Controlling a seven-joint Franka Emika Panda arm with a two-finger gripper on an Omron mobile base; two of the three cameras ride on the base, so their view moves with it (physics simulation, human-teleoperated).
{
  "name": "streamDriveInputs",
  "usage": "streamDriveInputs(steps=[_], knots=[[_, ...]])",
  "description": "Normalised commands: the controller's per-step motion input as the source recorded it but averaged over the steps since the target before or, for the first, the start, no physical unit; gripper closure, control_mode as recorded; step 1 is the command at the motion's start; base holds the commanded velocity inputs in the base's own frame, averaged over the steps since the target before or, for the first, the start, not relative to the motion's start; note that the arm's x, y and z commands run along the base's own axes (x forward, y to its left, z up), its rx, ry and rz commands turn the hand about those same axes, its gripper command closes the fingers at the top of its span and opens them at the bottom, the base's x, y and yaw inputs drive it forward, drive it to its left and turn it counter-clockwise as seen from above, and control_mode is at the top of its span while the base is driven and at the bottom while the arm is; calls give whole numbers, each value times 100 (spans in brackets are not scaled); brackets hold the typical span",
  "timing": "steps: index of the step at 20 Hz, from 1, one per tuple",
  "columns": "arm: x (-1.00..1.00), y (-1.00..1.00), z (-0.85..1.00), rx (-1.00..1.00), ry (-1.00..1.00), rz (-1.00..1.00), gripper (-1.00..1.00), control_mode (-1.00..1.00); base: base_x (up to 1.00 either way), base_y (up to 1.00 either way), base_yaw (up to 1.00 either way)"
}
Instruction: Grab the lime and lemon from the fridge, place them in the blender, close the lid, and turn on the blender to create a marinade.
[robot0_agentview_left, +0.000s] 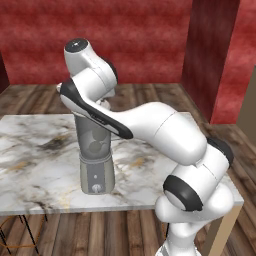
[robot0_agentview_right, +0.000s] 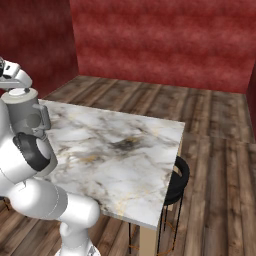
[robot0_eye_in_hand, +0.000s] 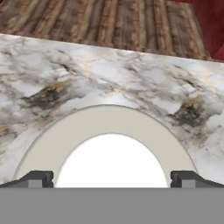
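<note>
A: Blender (robot0_agentview_left: 95, 167) upright on marble desk (robot0_agentview_left: 30, 145), left view, arm arched over.
B: Right view: same blender (robot0_agentview_right: 25, 112), capped pale.
A: Hand view: gripper (robot0_eye_in_hand: 111, 179) spread wide, empty, above white lid (robot0_eye_in_hand: 111, 157).
B: Probably light, stiff, slick; best pinched across the rim.

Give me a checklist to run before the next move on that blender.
1. Gripper open: ok, fingertips spread wide.
2. Gripper above the lid: ok, the lid is centred between the fingertips.
3. Blender upright on the marble table: ok.
4. Jar holds the lime and the lemon: cannot tell, only dim round shapes through the smoky wall.
5. Front knob unobstructed: ok.
6. Lid fully seated: cannot tell.
</note>
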Motion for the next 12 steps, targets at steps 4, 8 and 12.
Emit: streamDriveInputs(steps=[4,8,12], knots=[[0,0,14,0,-4,0,-100,-100,0,0,0],[0,0,6,0,-1,0,-100,-100,0,0,0],[0,0,1,0,0,0,-100,-100,0,0,0]])
